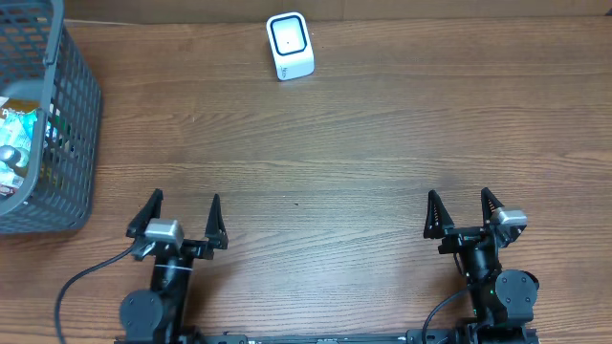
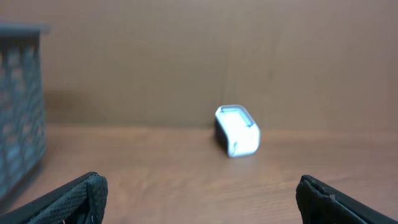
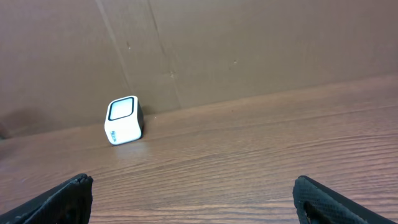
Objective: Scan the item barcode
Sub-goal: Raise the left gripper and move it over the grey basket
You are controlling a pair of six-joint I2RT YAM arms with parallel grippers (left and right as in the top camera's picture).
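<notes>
Here, one scanner (image 1: 290, 46), one basket (image 1: 75, 134), two sets of jaws wide, empty.

Black claws (image 1: 185, 197) (image 1: 458, 193) — silver wrist blocks (image 1: 164, 229)

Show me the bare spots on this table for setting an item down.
Free: the wide bare wood of the table between the barcode scanner at the far edge and both arms' open jaws; also the stretch right of the scanner. Crowded: only the left side, where the grey basket holds packaged items.
</notes>
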